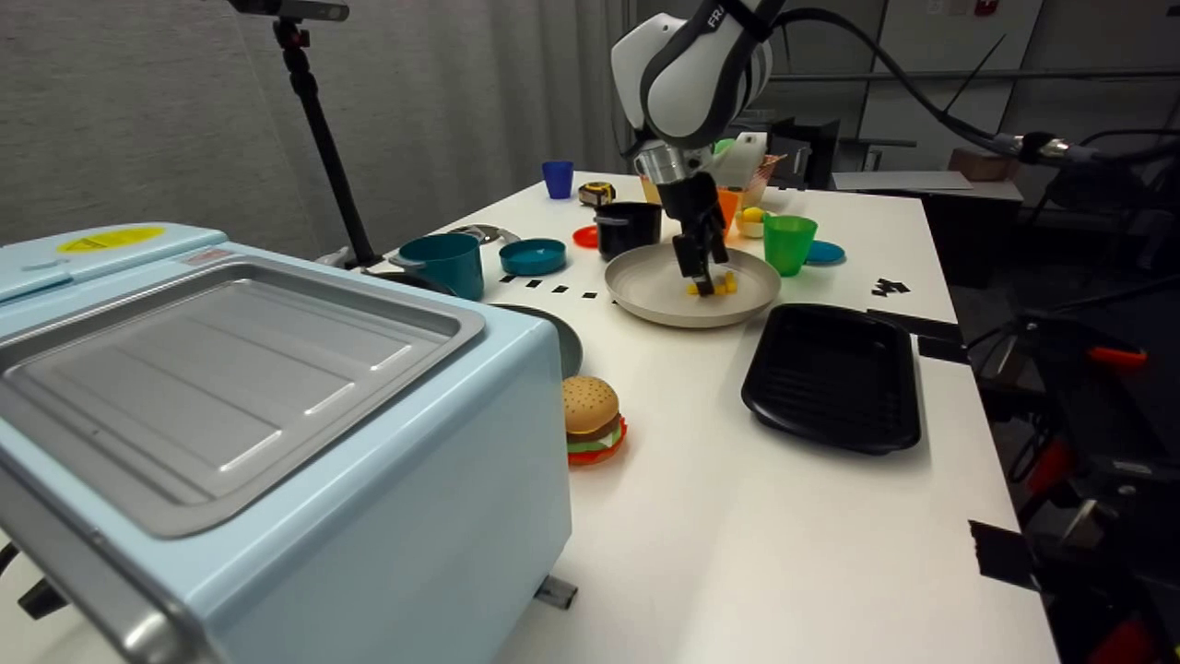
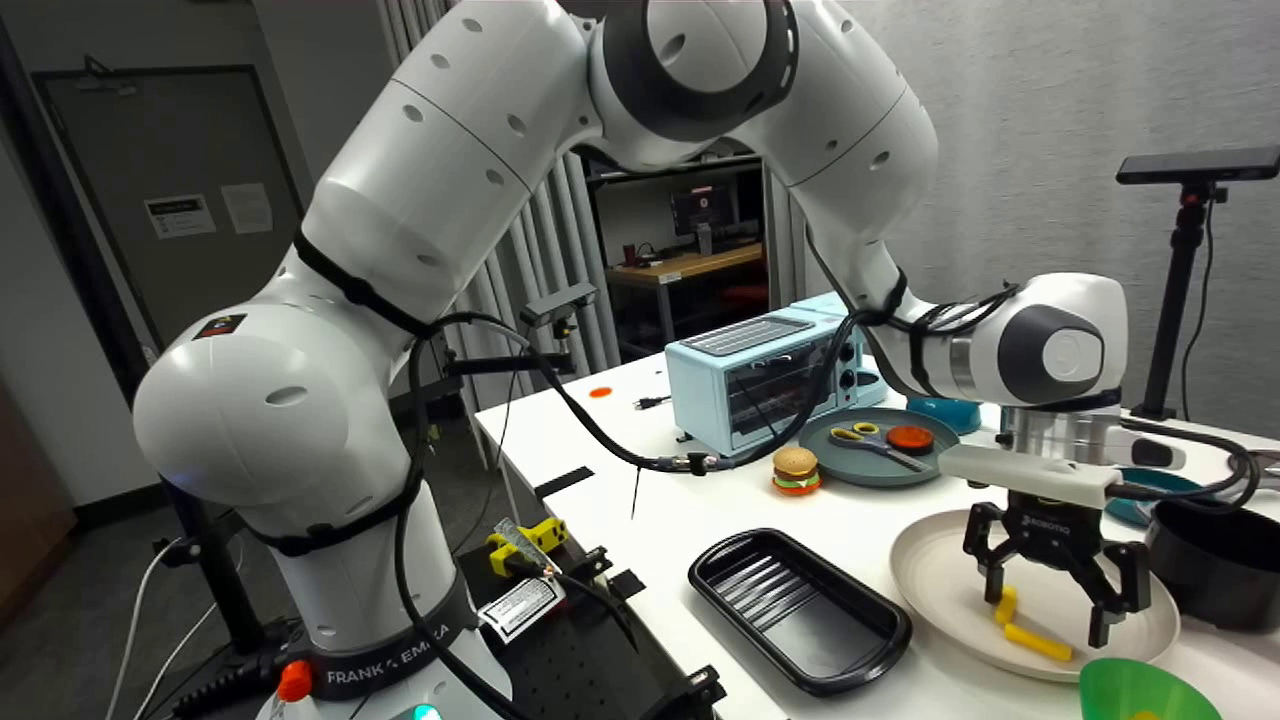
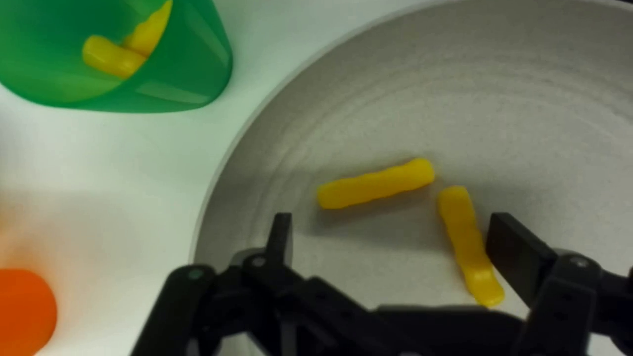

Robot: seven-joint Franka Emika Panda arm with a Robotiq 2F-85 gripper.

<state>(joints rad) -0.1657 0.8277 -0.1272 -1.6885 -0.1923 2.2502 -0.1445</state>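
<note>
My gripper [image 3: 390, 222] stands open low over a beige plate [image 3: 519, 99], nothing gripped. In the wrist view two yellow sticks lie on the plate. The nearer yellow stick [image 3: 467, 242] is between the fingers, close beside the right one; I cannot tell whether they touch. The farther yellow stick [image 3: 376, 184] lies crosswise just beyond the fingertips. A green cup [image 3: 198, 69] beside the plate holds yellow pieces [image 3: 113, 57]. In both exterior views the gripper [image 2: 1046, 605] points down into the plate [image 1: 636, 293], with the green cup [image 1: 788, 244] close by.
A black baking pan [image 2: 800, 610] lies near the plate, and a black pot [image 2: 1215, 560] stands on its far side. Farther off are a toy burger [image 2: 796, 470], a dark plate with scissors [image 2: 880, 445] and a light blue toaster oven [image 2: 770, 375]. Something orange [image 3: 24, 311] shows left.
</note>
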